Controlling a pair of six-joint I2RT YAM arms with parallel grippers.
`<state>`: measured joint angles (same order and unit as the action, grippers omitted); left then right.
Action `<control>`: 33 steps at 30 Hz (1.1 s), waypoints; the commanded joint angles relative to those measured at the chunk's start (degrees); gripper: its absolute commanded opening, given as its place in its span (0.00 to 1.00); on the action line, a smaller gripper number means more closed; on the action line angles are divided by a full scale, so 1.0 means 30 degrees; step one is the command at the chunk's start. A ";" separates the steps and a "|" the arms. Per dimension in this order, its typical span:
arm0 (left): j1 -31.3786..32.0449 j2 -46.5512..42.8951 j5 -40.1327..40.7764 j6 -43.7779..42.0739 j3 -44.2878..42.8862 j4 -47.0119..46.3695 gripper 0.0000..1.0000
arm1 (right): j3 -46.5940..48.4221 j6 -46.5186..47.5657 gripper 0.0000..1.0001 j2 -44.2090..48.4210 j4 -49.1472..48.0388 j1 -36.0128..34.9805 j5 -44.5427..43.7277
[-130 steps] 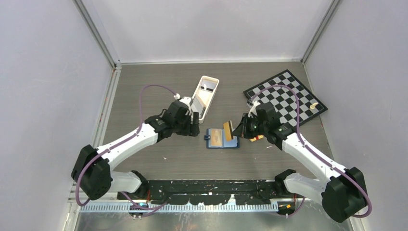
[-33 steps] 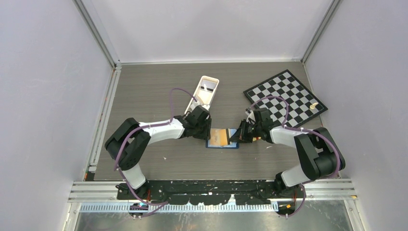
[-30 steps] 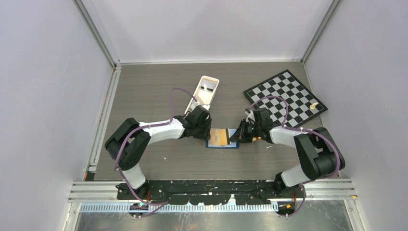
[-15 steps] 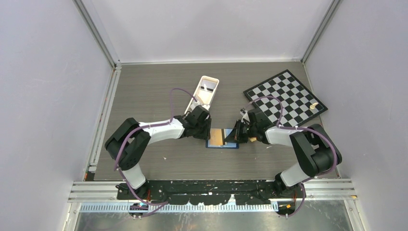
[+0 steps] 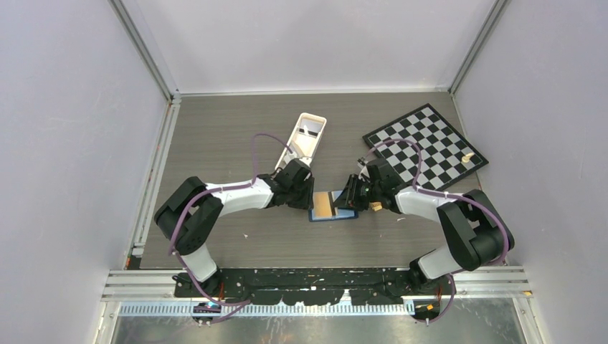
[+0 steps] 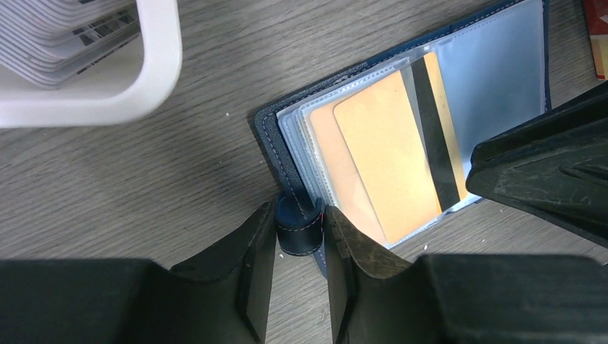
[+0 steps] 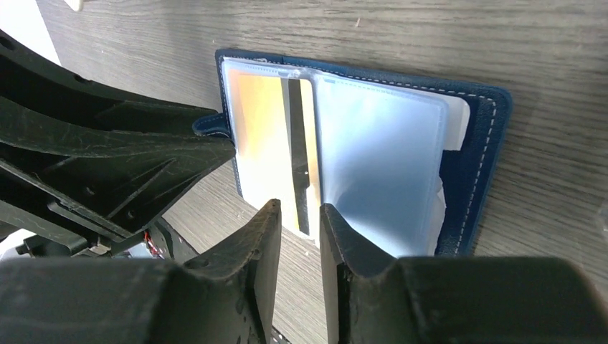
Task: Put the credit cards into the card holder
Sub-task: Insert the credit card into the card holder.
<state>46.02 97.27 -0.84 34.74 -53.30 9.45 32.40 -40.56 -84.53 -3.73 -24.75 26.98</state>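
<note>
The card holder lies open on the table, navy outside with clear sleeves inside. A gold credit card with a black stripe lies flat in a sleeve on its left page; it also shows in the right wrist view. My left gripper is closing on the holder's clasp strap at its left edge. My right gripper hovers low over the holder's right side. Its jaws stand a narrow gap apart at the card's near edge, with nothing clamped between them.
A long white tray holding more cards stands just behind the left gripper. A chessboard with a small piece lies at the back right. A red-orange pack lies right of the holder, under the right arm.
My right gripper has moved left over the holder and the gold card now lies flat in the sleeve. The left gripper stays at the holder's left edge.
</note>
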 commanded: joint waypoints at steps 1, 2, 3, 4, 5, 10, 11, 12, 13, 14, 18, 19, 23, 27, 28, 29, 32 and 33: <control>0.0070 -0.0565 -0.0469 0.0328 0.0407 -0.0535 0.31 | 0.0781 0.0372 0.33 0.0265 0.0283 -0.0260 -0.0440; 0.0070 -0.0534 -0.0498 0.0342 0.0406 -0.0543 0.30 | 0.0820 0.0380 0.34 0.0170 0.0254 -0.0357 -0.0450; 0.0085 -0.0522 -0.0542 0.0343 0.0395 -0.0543 0.29 | 0.0937 0.0381 0.34 0.0025 0.0247 -0.0446 -0.0485; 0.0071 -0.0506 -0.0617 0.0384 0.0393 -0.0551 0.29 | 0.1019 0.0344 0.34 -0.0065 0.0239 -0.0578 -0.0543; 0.0070 -0.0519 -0.0663 0.0389 0.0400 -0.0552 0.28 | 0.1095 0.0336 0.35 -0.0138 0.0246 -0.0675 -0.0665; 0.0063 -0.0644 -0.0701 0.0402 0.0466 -0.0615 0.27 | 0.1446 0.0284 0.36 -0.0397 0.0275 -0.1218 -0.0973; 0.0069 -0.0664 -0.0688 0.0402 0.0486 -0.0625 0.27 | 0.1511 0.0266 0.36 -0.0436 0.0268 -0.1319 -0.0975; 0.0070 -0.0681 -0.0705 0.0402 0.0496 -0.0623 0.26 | 0.1582 0.0253 0.35 -0.0514 0.0274 -0.1408 -0.0993; 0.0074 -0.0680 -0.0700 0.0409 0.0508 -0.0631 0.26 | 0.1664 0.0262 0.35 -0.0594 0.0275 -0.1496 -0.1014; 0.0071 -0.0669 -0.0688 0.0403 0.0525 -0.0631 0.26 | 0.1725 0.0256 0.35 -0.0651 0.0312 -0.1581 -0.1090; 0.0070 -0.0848 -0.0439 0.0402 0.0611 -0.0504 0.26 | 0.2002 0.0694 0.37 -0.0099 0.2022 -0.1618 -0.2716; 0.0063 -0.0895 -0.0410 0.0387 0.0625 -0.0513 0.26 | 0.2112 0.0962 0.38 0.0209 0.2632 -0.1622 -0.3265; 0.0067 -0.0963 -0.0338 0.0351 0.0671 -0.0485 0.26 | 0.2487 0.1817 0.41 0.0853 0.4290 -0.1621 -0.4332; 0.0072 -0.0902 -0.0383 0.0387 0.0635 -0.0527 0.25 | 0.2547 0.2002 0.43 0.0880 0.4479 -0.1618 -0.4333; 0.0070 -0.0868 -0.0388 0.0400 0.0628 -0.0542 0.25 | 0.2583 0.2004 0.43 0.0668 0.4446 -0.1622 -0.4211; 0.0070 -0.0857 -0.0418 0.0405 0.0606 -0.0542 0.25 | 0.2627 0.2005 0.43 0.0430 0.4364 -0.1622 -0.4002; 0.0071 -0.0823 -0.0465 0.0376 0.0569 -0.0504 0.25 | 0.2613 0.1839 0.43 -0.0222 0.3909 -0.1763 -0.3492; 0.0063 -0.0855 -0.0479 0.0373 0.0569 -0.0513 0.25 | 0.2642 0.1775 0.43 -0.0374 0.3769 -0.1881 -0.3414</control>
<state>46.02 96.51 -2.17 35.64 -51.81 8.47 38.37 -36.03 -83.92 8.84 -29.54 16.23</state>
